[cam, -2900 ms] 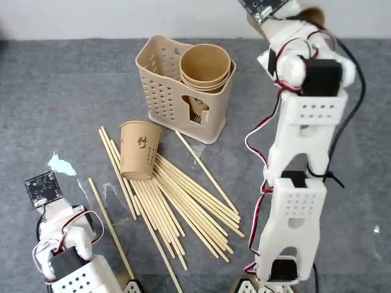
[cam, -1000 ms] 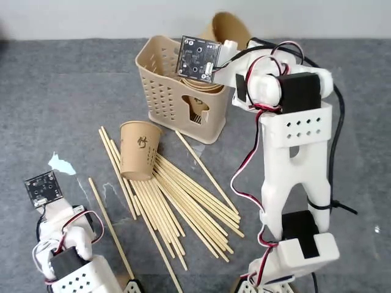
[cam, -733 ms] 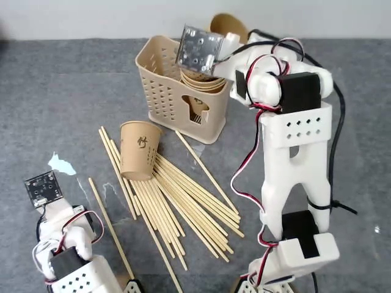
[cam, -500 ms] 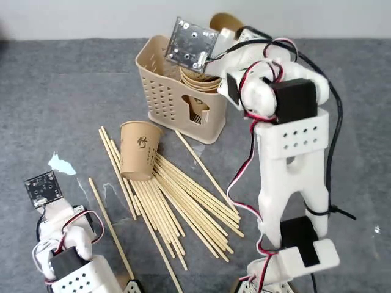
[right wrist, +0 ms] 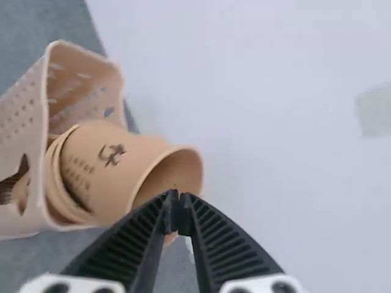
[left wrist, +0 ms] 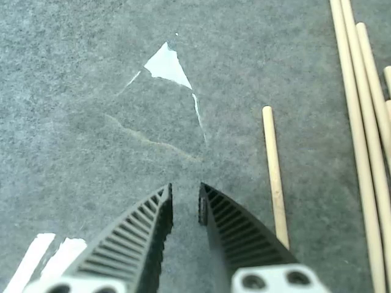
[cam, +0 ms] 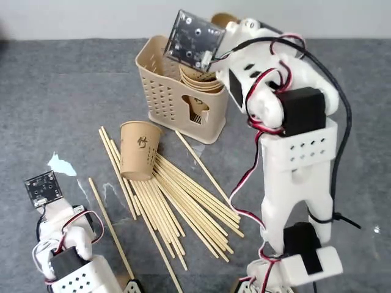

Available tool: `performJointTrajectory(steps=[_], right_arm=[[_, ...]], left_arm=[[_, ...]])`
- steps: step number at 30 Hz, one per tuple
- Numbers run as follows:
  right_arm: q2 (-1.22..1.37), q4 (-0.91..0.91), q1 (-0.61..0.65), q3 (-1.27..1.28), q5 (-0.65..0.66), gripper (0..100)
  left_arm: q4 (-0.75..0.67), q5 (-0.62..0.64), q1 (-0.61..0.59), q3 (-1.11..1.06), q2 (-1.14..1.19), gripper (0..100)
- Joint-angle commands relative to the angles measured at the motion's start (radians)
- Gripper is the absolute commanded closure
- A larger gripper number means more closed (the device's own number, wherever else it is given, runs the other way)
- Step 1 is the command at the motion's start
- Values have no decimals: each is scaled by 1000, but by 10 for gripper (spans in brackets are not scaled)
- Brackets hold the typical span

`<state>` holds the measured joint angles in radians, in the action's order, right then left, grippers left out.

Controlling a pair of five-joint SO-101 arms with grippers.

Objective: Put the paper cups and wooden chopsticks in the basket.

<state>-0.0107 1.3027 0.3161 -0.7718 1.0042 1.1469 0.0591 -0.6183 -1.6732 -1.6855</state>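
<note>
The beige basket [cam: 177, 97] stands at the back of the table with a stack of paper cups [cam: 204, 80] inside. My right gripper [right wrist: 177, 204] is shut on the rim of a paper cup [right wrist: 122, 168], which is tilted with its base nested into that stack beside the basket wall [right wrist: 67, 91]. In the high view this held cup [cam: 223, 19] peeks out behind the right arm [cam: 269, 91]. Another paper cup [cam: 139, 149] lies on its side on the spread of wooden chopsticks [cam: 183, 201]. My left gripper [left wrist: 185, 196] hovers low over bare mat, narrowly open and holding nothing.
A lone chopstick [left wrist: 273, 165] lies beside the left gripper, apart from the pile [cam: 110, 226]. A white scrap [left wrist: 166, 64] is stuck to the grey mat ahead of it. The left arm [cam: 64, 256] sits at the front left corner. A white wall backs the table.
The right arm has swung from the back right over to the basket with the cup and tilted it down into the stacked cups. The left arm has kept still.
</note>
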Motion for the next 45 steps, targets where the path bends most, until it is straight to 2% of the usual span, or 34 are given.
performJointTrajectory(steps=[1, 5, 11, 18, 23, 29, 34, 39, 45], right_arm=[[53, -96, -19, -2, -28, 990], [107, -183, 2, -2, -83, 990], [228, -219, 81, -8, -87, 990], [242, -282, 120, -8, -87, 990], [216, -217, 133, -8, -97, 990], [176, -22, 239, -8, -301, 987], [196, 70, 309, -2, -353, 982], [303, 71, 337, -2, -433, 926], [487, -35, 338, -3, -425, 970]], left_arm=[[-5, -6, -6, 15, -3, 922], [-5, -6, -6, 15, -3, 922], [-5, -6, -6, 15, -3, 922], [-5, -6, -6, 15, -3, 922], [-5, -6, -6, 15, -3, 922], [-5, -6, -6, 15, -3, 922], [-5, -6, -6, 15, -3, 922], [-5, -6, -6, 15, -3, 922], [-5, -6, -6, 15, -3, 922]])
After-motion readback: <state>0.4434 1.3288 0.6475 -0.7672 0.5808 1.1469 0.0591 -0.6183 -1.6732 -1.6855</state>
